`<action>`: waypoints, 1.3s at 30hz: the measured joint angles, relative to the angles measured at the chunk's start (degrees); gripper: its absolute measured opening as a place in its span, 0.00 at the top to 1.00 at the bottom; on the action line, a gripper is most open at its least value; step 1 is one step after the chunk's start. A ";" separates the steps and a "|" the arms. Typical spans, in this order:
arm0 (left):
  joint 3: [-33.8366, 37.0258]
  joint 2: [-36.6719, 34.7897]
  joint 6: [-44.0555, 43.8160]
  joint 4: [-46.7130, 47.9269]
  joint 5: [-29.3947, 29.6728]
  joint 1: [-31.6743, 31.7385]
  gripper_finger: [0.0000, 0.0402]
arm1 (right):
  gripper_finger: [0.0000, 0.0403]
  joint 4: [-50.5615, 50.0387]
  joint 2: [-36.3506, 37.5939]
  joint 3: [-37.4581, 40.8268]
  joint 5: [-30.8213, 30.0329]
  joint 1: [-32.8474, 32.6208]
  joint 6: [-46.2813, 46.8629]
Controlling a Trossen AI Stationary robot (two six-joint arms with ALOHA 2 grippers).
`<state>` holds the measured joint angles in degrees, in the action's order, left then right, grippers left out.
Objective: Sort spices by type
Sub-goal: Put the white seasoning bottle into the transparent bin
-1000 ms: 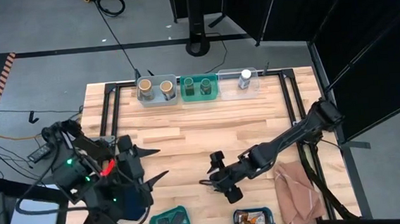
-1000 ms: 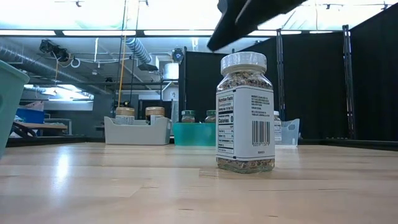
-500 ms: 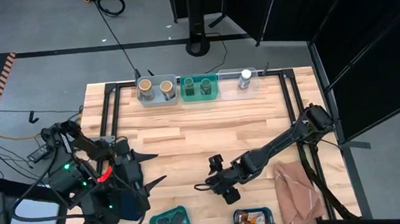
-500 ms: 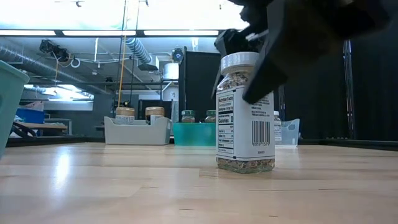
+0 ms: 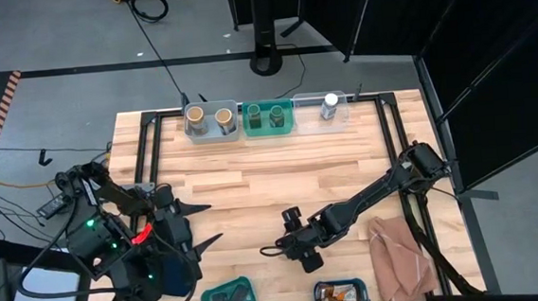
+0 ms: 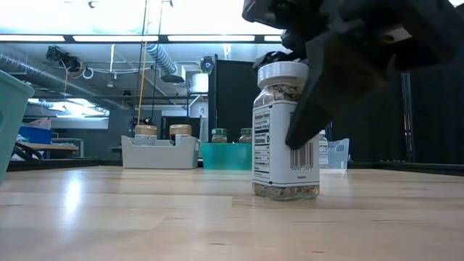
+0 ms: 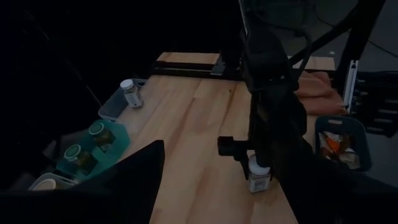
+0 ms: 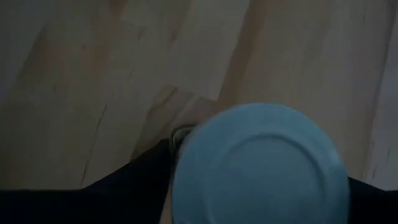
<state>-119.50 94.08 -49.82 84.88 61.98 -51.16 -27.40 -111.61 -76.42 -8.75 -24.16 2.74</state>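
Observation:
A spice jar (image 6: pixel 279 156) with a white cap (image 8: pixel 261 162) stands upright on its base on the wooden table, near the table's middle. My right gripper (image 5: pixel 301 247) is over it from above, closing on it. My left gripper (image 5: pixel 203 223) waits open at the near left, touching nothing. Along the far edge, a grey bin (image 5: pixel 211 132) holds two tan-topped jars, a green bin (image 5: pixel 267 129) holds two green-topped jars, and a clear bin (image 5: pixel 341 117) holds one white-topped jar (image 5: pixel 329 100). My right gripper is closing on the jar's cap and upper body, between the two fingers. The fingers come from above, slanting down; one dark finger (image 6: pixel 312 101) crosses the jar's shoulder, and another (image 8: pixel 124 186) lies against the cap's rim. The jar stays upright with its base (image 6: pixel 285 193) on the table.
At the near edge sit a teal bin (image 5: pixel 213 295) with dark boxes and a blue bin (image 5: pixel 357 284) with brown packets. A pinkish-brown cloth (image 5: pixel 400 255) lies at the near right, and a dark blue cloth (image 5: pixel 168 271) under the left arm. Bare wood spans the table's middle.
My right gripper has come down over the white-capped jar, its fingers now on either side of it. The jar's base stayed on the table.

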 joint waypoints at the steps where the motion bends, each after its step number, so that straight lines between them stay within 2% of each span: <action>1: 0.00 0.00 0.00 0.28 0.02 0.00 0.25 | 0.41 0.04 -0.25 0.00 -0.01 0.00 0.46; 4: 0.00 0.00 0.00 0.54 0.00 0.00 0.25 | 0.49 -0.08 -0.35 -0.13 -0.45 0.00 1.44; 15: -0.01 0.00 -0.46 1.23 0.33 0.02 0.25 | 0.49 -0.62 2.94 -0.29 -2.19 1.34 2.64; 19: -0.02 0.00 -5.43 4.63 1.38 0.04 0.25 | 0.49 -0.84 6.49 -0.39 -1.98 3.35 2.65; 28: 0.26 -0.07 -8.15 5.18 3.56 0.36 0.25 | 0.49 -4.38 15.20 -0.42 -5.53 11.55 5.94; 39: 0.26 -0.79 -2.29 5.14 3.95 4.02 0.25 | 0.49 -12.79 19.03 -0.45 -10.68 25.66 10.90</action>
<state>-119.24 93.29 -52.11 90.02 65.93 -47.14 -40.19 -92.58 -76.88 -19.43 1.50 13.64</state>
